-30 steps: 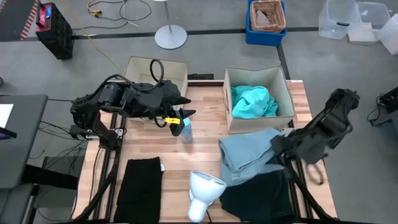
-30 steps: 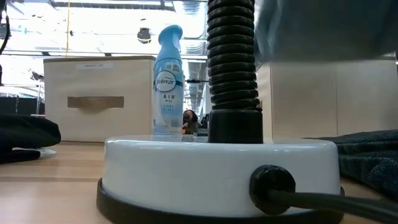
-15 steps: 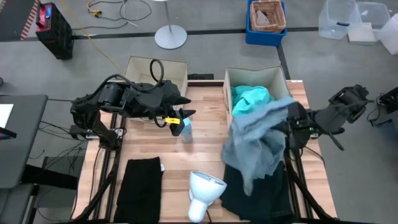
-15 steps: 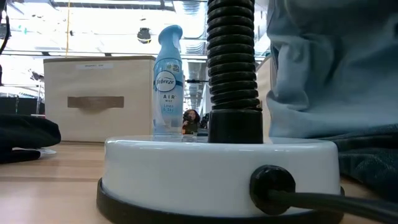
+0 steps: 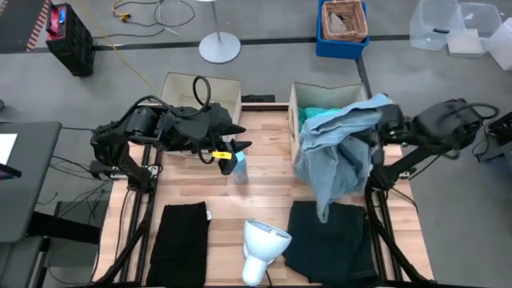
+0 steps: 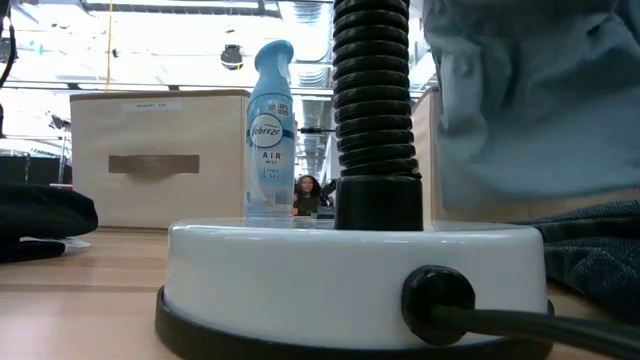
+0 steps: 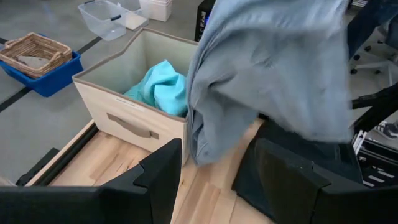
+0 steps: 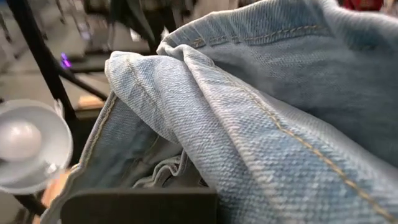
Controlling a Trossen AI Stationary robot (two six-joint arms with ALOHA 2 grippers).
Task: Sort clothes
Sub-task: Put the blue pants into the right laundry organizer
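My right gripper [image 5: 386, 122] is shut on the grey-blue denim garment [image 5: 340, 152], held up over the near part of the right beige box [image 5: 294, 108]. The cloth fills the right wrist view [image 8: 261, 93] and also shows in the left wrist view [image 7: 273, 68]. A turquoise garment [image 5: 310, 116] lies in that box. A black garment [image 5: 180, 240] lies flat at the near left. A dark teal-black garment [image 5: 332, 244] lies flat at the near right. My left gripper [image 5: 240, 146] is open and empty beside the blue bottle [image 5: 238, 166]. My right gripper holds the grey-blue garment by a bunched upper part [image 5: 376, 112], several folds with seams [image 8: 205, 81]. The cloth hides the fingers. The arm comes level from the table's right side. The garment hangs slack below, its lower end [image 5: 324, 210] clear of the table.
A second beige box [image 5: 200, 90] stands at the far left. A white lamp [image 5: 264, 240] on a ribbed black neck [image 6: 375, 110] stands at the near middle. The blue spray bottle [image 6: 270, 130] stands upright on the wood between the boxes.
My right gripper has risen and gone toward the table's far edge and the right box, holding the grey-blue garment. The garment, which lay folded on the dark teal-black one, has been lifted clear and now hangs unfolded over the box's near side.
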